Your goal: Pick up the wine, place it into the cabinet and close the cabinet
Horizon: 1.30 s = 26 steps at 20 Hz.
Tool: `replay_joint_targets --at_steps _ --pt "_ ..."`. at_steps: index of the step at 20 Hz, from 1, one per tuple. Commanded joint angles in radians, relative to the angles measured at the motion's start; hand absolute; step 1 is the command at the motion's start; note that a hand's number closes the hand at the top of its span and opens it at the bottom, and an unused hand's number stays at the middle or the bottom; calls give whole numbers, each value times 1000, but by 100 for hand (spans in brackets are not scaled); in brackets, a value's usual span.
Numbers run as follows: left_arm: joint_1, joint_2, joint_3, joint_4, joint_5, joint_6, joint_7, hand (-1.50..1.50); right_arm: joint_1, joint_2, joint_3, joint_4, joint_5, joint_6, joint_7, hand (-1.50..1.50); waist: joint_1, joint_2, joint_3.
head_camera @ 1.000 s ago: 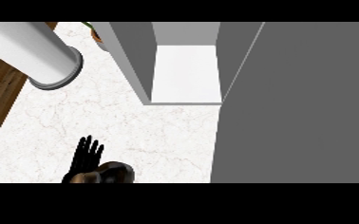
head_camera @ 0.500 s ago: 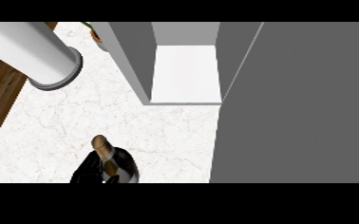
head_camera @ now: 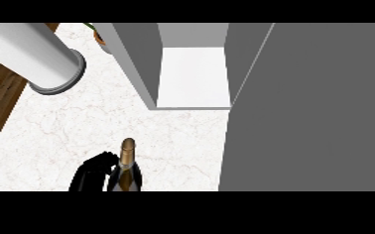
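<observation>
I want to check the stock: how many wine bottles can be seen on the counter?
1. The wine bottle is near the lower edge, in the left hand. Others may be outside the view.

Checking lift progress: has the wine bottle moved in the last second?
Yes. The wine bottle, held in the left hand, has shifted slightly to the right in the view.

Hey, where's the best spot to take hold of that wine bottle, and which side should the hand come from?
Grip the wine bottle round its wider body below the neck, coming from its left. It is tilted, but a sideways wrap still suits it, and the narrow neck gives less to hold. The left hand is already at that side, curled against the body.
</observation>
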Motion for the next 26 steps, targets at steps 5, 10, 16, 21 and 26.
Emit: replay_joint_targets --at_steps 5,10,16,21,26 --pt "-213 142 142 155 -27 -33 -114 150 26 -3 -34 -78 -82 20 -3 -150 -1 2 -1" --pt "-214 113 134 91 -87 52 -181 150 94 17 1 -119 -70 33 -20 -150 1 0 0" --pt "-157 108 133 -29 -18 -29 -171 150 81 -4 -44 -142 -109 30 33 -150 4 -1 0" --pt "-213 105 107 -220 40 8 70 150 60 1 -28 -141 -99 24 54 -150 2 -1 1" --pt "-145 40 -8 -471 -34 125 222 150 70 34 -7 -82 -52 25 -31 -150 6 -1 1"
